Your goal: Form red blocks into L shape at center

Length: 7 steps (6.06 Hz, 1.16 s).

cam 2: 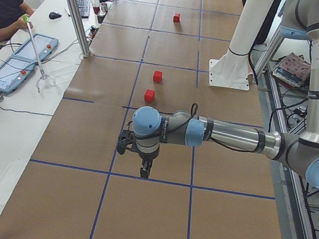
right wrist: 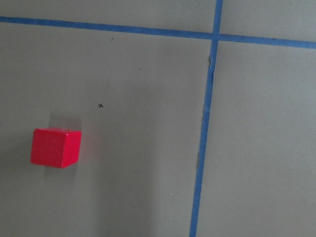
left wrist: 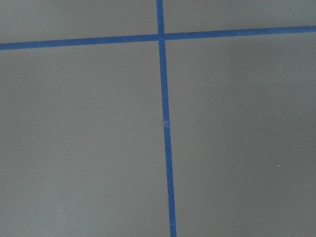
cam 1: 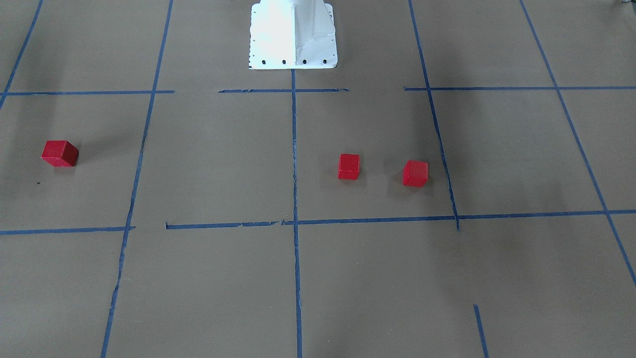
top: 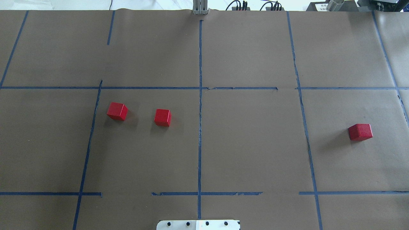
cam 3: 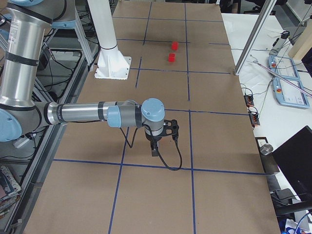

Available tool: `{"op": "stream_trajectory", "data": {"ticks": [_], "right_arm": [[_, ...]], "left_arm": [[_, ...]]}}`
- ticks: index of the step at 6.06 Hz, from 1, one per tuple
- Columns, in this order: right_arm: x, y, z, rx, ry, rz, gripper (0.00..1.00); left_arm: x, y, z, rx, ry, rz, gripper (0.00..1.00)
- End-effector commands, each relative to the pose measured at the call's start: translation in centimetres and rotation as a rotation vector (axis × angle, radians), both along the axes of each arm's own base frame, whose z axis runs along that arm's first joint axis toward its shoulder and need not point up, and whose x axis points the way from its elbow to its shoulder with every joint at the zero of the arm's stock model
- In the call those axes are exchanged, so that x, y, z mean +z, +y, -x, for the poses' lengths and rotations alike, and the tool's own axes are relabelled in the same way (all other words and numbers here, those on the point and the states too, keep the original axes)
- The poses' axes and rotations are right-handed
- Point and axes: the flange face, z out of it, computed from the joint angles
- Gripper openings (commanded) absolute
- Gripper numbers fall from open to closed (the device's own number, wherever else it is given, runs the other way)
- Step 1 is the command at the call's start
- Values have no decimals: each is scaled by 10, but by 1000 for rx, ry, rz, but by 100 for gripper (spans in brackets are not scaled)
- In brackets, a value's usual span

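I have three small, bright red matte cubes on the brown-paper counter [top: 255, 143], and none of them touch. In the overhead view the left red cube [top: 117, 111] and the middle red cube [top: 162, 117] sit near each other, just left of the long blue tape line [top: 200, 140] that runs through the centre. The right red cube [top: 360, 132] lies well apart, beyond the next tape line to the right, and my right wrist camera looks straight down on it. The left claw [cam 2: 143, 172] hangs over bare paper by a tape crossing, and the right claw [cam 3: 155, 151] hangs at the opposite end of the counter. Each shows only in a side view, so I cannot tell whether either is released or clenched. All three cubes rest on the paper, so neither claw carries one. I judge these cubes light, rigid and not fragile, with dull faces that should hold without slipping. I would take each across two opposite flat side faces, centred. The cubes sit slightly turned against the tape grid, so I would first square the wrist to the faces.
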Motion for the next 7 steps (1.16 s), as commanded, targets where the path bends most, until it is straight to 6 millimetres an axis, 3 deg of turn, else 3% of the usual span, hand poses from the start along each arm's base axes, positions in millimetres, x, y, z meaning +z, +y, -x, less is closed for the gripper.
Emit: {"op": "stream_trajectory", "data": {"ticks": [1, 2, 4, 7], "right_arm": [[4, 0, -1, 6, 9, 10, 100], [16, 1, 0, 4, -3, 35, 100], [9, -5, 0, 7, 5, 18, 100], [19, 7, -1, -4, 5, 32, 100]], "left_arm": [[-4, -5, -10, 22, 5, -16, 100], [-8, -5, -12, 28, 3, -24, 100], [-6, -3, -12, 29, 7, -26, 100], [-5, -3, -12, 29, 7, -25, 100]]}}
